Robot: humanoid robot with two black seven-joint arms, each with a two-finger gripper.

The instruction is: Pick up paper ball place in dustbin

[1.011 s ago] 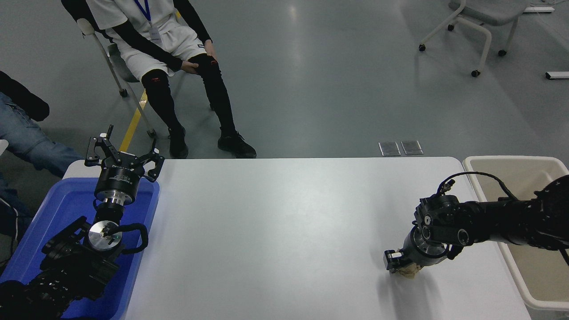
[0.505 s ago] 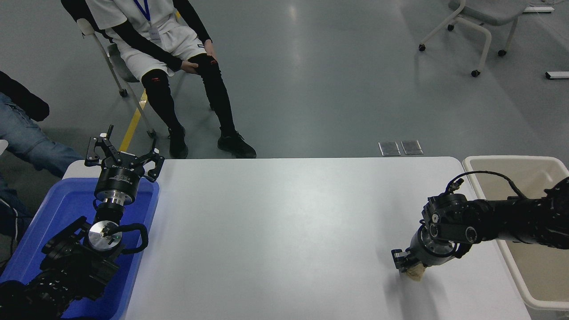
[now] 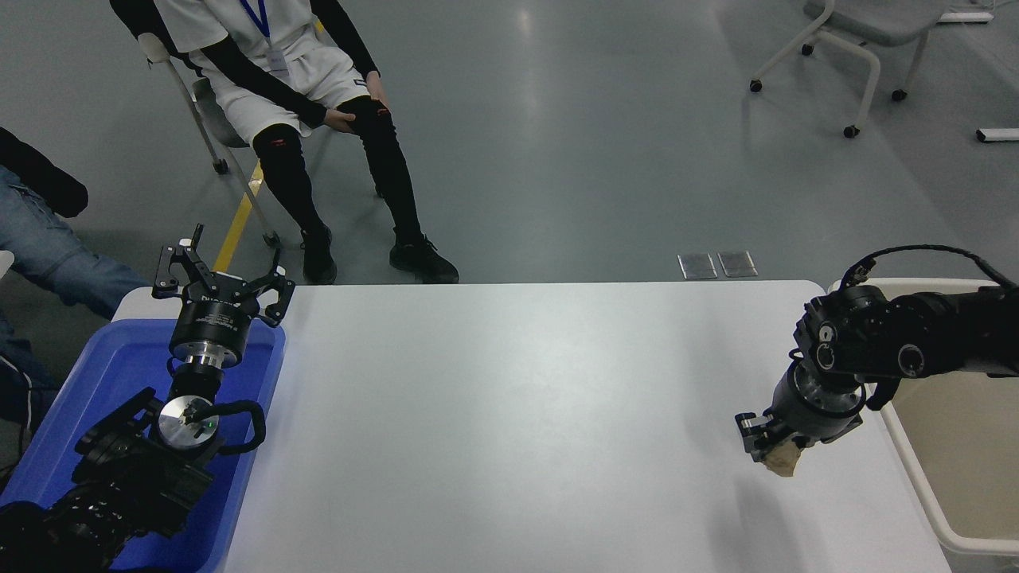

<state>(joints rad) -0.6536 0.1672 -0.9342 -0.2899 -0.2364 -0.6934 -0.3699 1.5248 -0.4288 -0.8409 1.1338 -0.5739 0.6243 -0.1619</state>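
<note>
With the paper ball [image 3: 781, 463] clamped in our right gripper [image 3: 771, 450] and clear of the worktop [image 3: 509, 414], pickup done; dustbin [image 3: 899, 434] drop remains, right edge.

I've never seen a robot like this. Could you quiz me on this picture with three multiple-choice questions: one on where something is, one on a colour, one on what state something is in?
1. Where is the dustbin?
A. At the table's right edge
B. In the middle of the table
C. Under the seated person's chair

2. What colour is the tray beneath the left gripper?
A. Red
B. Blue
C. Green

3. What is the state of the paper ball?
A. Lying loose on the table
B. Already inside the dustbin
C. Held in the right gripper, lifted off the table

Answers:
1. A, the beige bin sits against the table's right edge.
2. B, the shallow tray at the left is bright blue.
3. C, the gripper is shut on the ball, whose shadow falls lower on the tabletop.
</note>
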